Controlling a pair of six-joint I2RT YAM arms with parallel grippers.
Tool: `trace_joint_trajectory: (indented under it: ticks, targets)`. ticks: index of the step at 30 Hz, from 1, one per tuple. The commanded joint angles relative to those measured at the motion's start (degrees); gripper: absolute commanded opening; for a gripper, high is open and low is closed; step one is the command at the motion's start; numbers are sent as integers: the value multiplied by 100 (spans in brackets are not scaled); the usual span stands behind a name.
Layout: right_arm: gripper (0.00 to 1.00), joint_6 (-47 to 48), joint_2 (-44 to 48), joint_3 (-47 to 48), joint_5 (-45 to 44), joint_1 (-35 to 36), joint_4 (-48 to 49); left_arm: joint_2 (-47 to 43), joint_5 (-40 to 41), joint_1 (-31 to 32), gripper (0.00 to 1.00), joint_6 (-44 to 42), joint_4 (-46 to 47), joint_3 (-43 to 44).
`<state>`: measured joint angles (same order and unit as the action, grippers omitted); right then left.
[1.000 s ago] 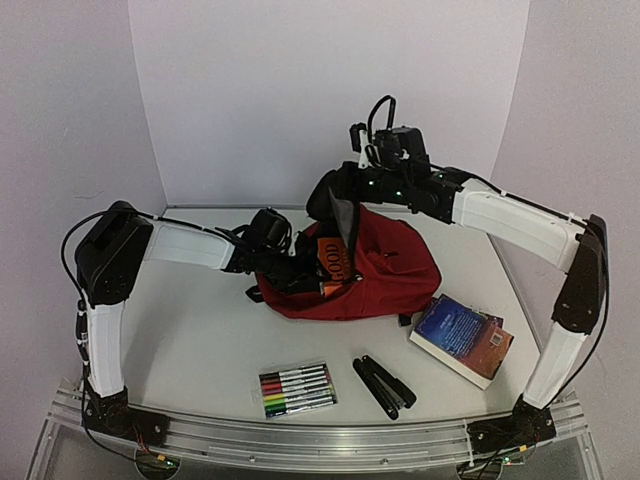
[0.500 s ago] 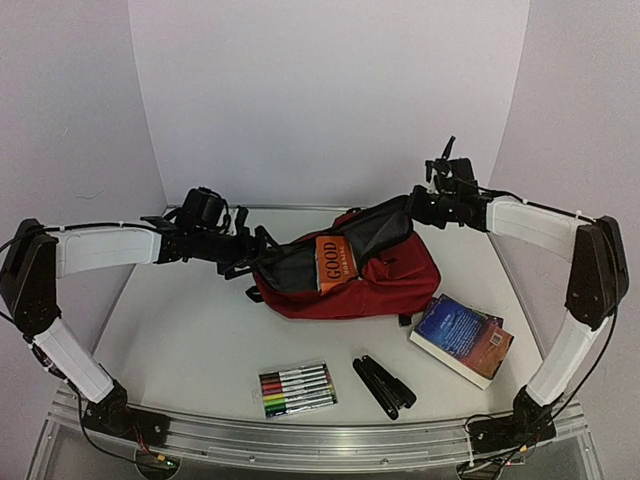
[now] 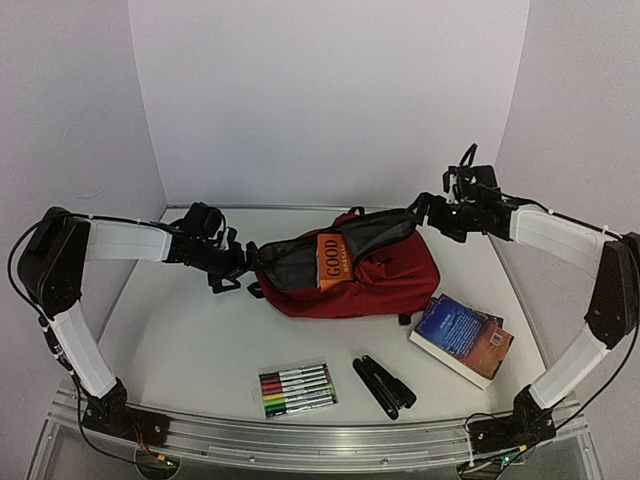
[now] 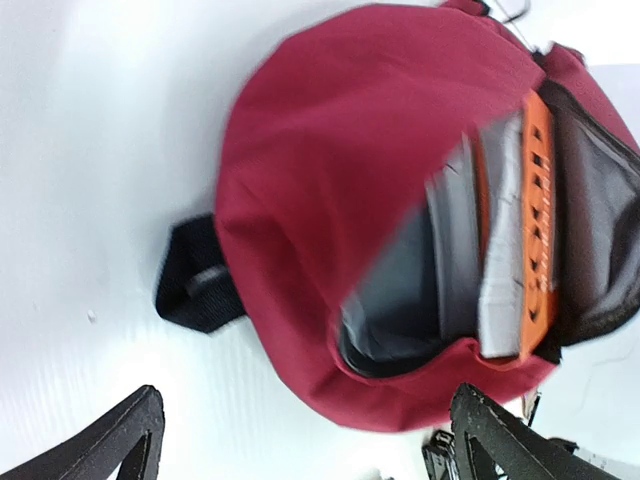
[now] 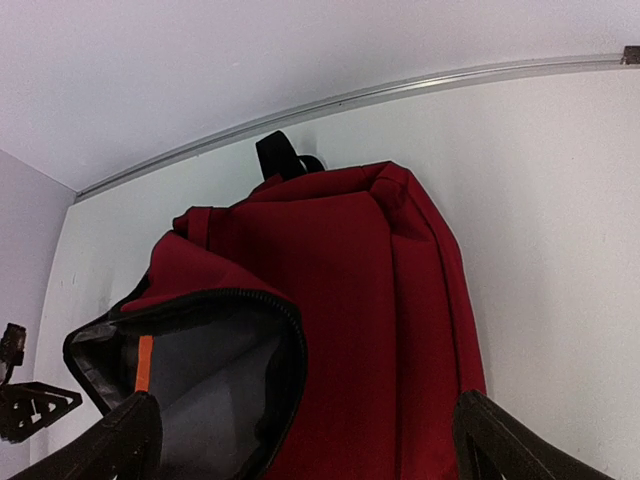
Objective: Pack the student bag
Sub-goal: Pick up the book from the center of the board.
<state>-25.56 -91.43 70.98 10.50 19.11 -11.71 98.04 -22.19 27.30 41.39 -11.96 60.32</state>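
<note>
Student bag (image 3: 350, 275) lies open between left gripper (image 3: 232, 272) and right gripper (image 3: 422, 210), both spread wide, gripping nothing.

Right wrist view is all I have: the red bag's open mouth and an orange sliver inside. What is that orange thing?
Observer: An orange book, its cover reading GOOD, standing in the student bag's open mouth.
Operator: Anything outside the bag?
Observer: Yes. A marker pack, a black folded item and a blue book lie toward the near edge of the table.
Operator: Where is the left gripper?
Observer: The left gripper is beside the bag's left end, jaws open, holding nothing.
</note>
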Motion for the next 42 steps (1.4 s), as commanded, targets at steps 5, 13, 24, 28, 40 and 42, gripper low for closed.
trace_joint_trajectory:
  ticks: [5, 13, 24, 28, 40, 42]
  targets:
    - [98, -29, 942, -709, -976, 1051, -824, 832, -289, -180, 94, -91, 567, 756]
    - [98, -600, 951, -961, -2358, 2383, -1809, 1420, -695, -321, 36, 257, 1172, 875]
    - [97, -1107, 261, -982, -2990, 3353, -2861, 355, -864, -770, 0, 206, 1201, 513]
    - [98, -1240, -95, -916, -3197, 3484, -3115, -249, -1070, -972, 0, 70, 845, 348]
    - [98, -1727, -715, -967, -3857, 3568, -3741, -1380, -1266, -1116, 0, -288, 24, 360]
    - [98, -1767, -869, -954, -3930, 3560, -3747, -1443, -1273, -1135, 0, -313, -48, 408]
